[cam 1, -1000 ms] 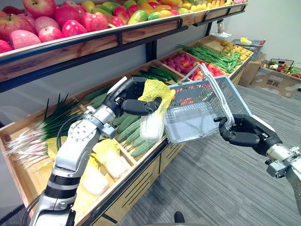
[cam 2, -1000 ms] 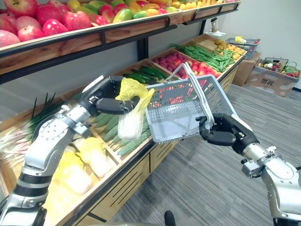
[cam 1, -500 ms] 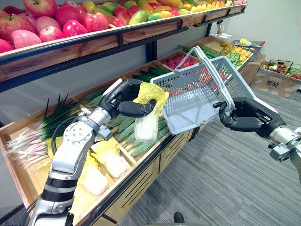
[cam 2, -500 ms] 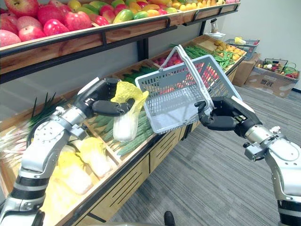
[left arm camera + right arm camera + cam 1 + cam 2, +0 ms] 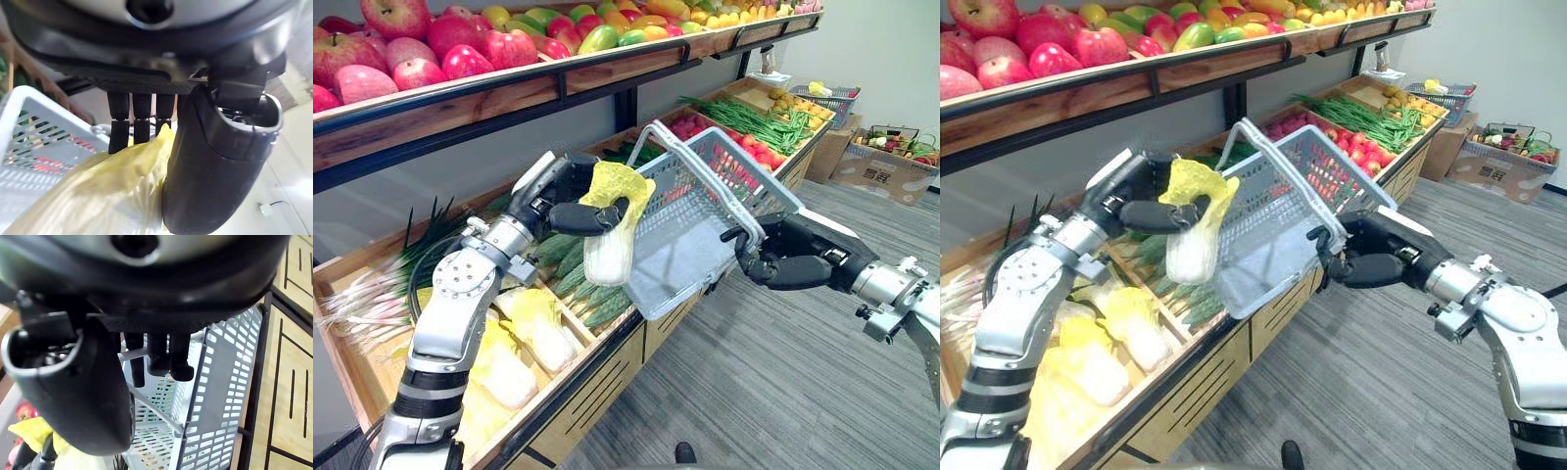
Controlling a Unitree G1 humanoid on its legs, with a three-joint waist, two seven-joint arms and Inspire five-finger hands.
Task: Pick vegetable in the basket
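Your left hand (image 5: 570, 201) grips the pale yellow-green cabbage (image 5: 610, 250), stalk down, just left of the tilted grey plastic mesh basket (image 5: 690, 240) your right hand (image 5: 795, 260) holds by its handle (image 5: 705, 179).

On my feed both arms are silver-grey cast shells. The left arm (image 5: 450, 318) has a round joint cap ringed with small screws and a black ribbed collar further up. The right arm (image 5: 913, 299) ends in a bolted silver wrist block. The left hand (image 5: 566, 199) and right hand (image 5: 800, 258) are dark, each with a white plate on the back. Up close, the fingers (image 5: 142, 128) are slim black segmented rods, and the thumb (image 5: 73, 391) is a bulky glossy dark housing.
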